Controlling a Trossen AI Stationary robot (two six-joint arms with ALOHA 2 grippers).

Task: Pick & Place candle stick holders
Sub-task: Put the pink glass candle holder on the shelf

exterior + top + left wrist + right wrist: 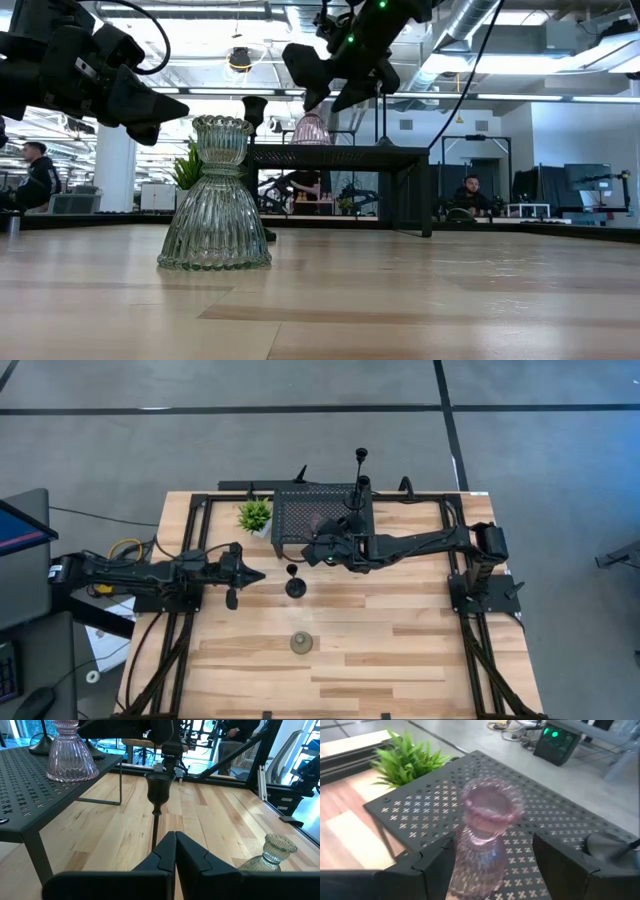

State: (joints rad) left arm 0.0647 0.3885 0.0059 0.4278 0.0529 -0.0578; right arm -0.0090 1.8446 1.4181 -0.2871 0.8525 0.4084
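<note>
A pinkish glass holder (485, 830) stands on its base on the black perforated stand (300, 510). My right gripper (495, 865) is open above the stand's near edge, with one finger on either side of the pink holder; I see no touch. Two black holders (358, 485) stand on the stand's far right part. A third black holder (295, 585) stands on the table in front of the stand. My left gripper (250, 575) is shut and empty, level, just to the left of it, pointing at its stem (156, 820). A squat ribbed glass holder (301, 643) stands nearer the table's front edge.
A small green potted plant (255, 515) stands at the stand's left side. Black frame rails (190, 560) run along both sides of the table. Bare wood lies to the right of the squat holder. People sit in the room beyond the table (470, 195).
</note>
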